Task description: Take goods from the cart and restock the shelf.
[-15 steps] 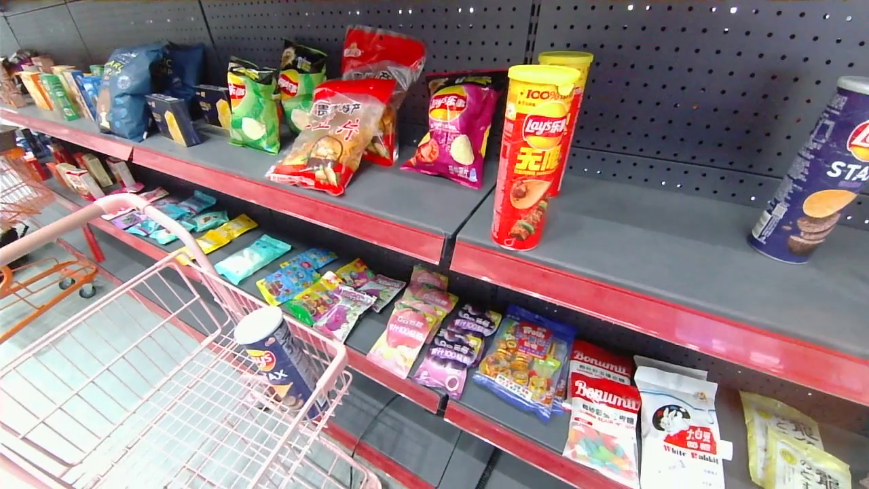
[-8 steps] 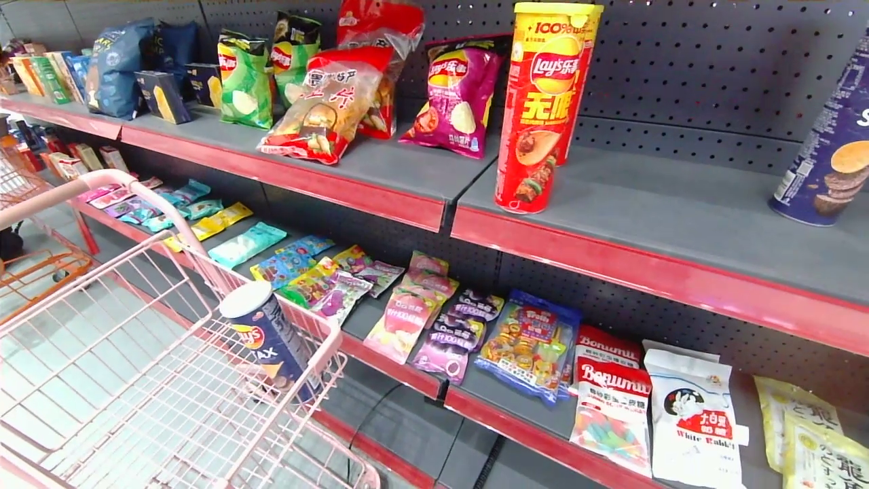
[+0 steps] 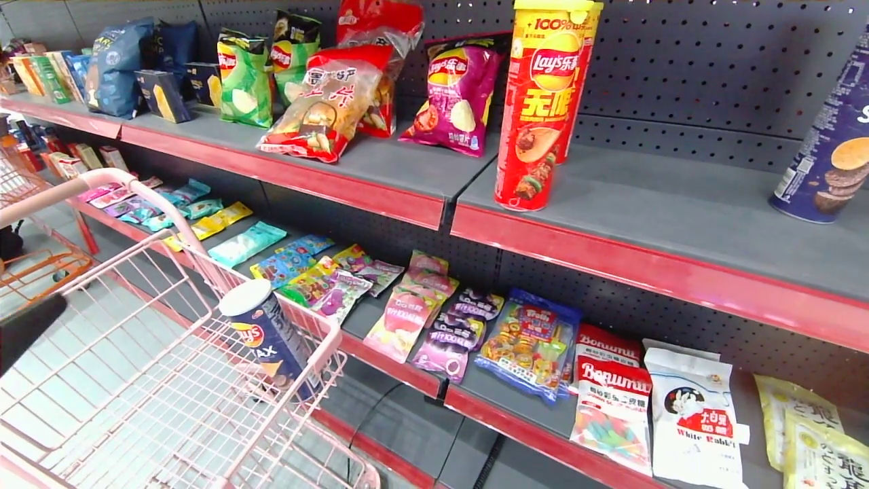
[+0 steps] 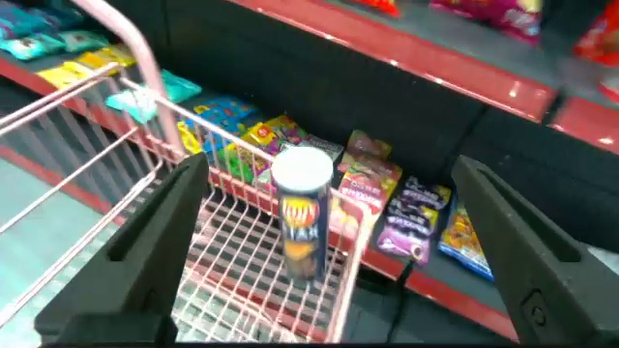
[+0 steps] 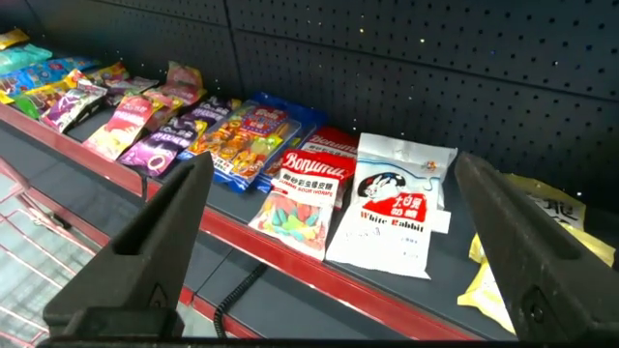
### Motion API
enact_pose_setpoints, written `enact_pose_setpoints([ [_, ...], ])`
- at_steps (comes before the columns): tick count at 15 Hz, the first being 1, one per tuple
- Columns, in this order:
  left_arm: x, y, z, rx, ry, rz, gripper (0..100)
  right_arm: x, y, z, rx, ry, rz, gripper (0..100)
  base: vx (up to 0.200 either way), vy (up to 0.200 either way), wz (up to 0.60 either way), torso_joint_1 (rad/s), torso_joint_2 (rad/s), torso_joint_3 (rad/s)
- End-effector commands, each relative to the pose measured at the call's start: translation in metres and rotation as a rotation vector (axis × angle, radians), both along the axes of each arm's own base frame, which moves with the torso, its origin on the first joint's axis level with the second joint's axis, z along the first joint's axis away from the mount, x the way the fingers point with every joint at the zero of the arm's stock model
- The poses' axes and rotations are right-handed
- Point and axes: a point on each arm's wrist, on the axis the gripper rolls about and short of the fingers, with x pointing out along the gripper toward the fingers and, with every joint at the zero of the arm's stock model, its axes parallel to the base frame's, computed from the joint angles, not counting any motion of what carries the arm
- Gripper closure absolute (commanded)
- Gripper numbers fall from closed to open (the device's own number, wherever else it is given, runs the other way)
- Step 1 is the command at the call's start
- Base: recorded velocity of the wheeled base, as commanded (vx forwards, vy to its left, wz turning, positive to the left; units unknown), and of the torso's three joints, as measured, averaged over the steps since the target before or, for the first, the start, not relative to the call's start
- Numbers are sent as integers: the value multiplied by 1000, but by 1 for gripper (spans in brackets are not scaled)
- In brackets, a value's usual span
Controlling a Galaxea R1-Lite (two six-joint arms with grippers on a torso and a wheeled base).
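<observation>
Blue chip can (image 3: 269, 337) stands w/ its white lid up, leaning a bit, in the corner of the pink cart (image 3: 330, 337) nearest the shelf, and it's the only item I can see in there. Left gripper (image 4: 329, 166) hangs above the cart, lined up approx. on the can, fingers (image 4: 145, 251) spread wide, nothing in them. Right gripper (image 5: 331, 164) is also wide open and empty, over by the lower shelf (image 3: 400, 375) w/ the candy bags (image 5: 295, 198).

Looks like the pick-up step, grasp not yet made. Next, prob.: left gripper drops around the can below the lid, squeezes, then lifts it straight up clear of the cart rim. Upper shelf (image 3: 645, 204) has a bare stretch btw. the red can (image 3: 540, 109) and a second blue can (image 3: 831, 156). That seems the spot, beside its match.
</observation>
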Motion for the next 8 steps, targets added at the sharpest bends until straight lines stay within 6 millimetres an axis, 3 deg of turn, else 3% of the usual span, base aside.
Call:
enact_pose_setpoints([
  [1, 132, -2, -80, 22, 249, -70, 0, 0, 0, 0, -1, 1, 1, 0, 0, 0, 0, 0, 0, 0],
  [3, 142, -3, -114, 28, 307, -106, 0, 0, 0, 0, 1, 1, 1, 0, 0, 0, 0, 0, 0, 0],
  [6, 142, -3, -136, 52, 369, -129, 0, 0, 0, 0, 1, 0, 1, 0, 0, 0, 0, 0, 0, 0],
  [8, 148, -4, -141, 50, 369, -142, 0, 0, 0, 0, 1, 0, 1, 0, 0, 0, 0, 0, 0, 0],
])
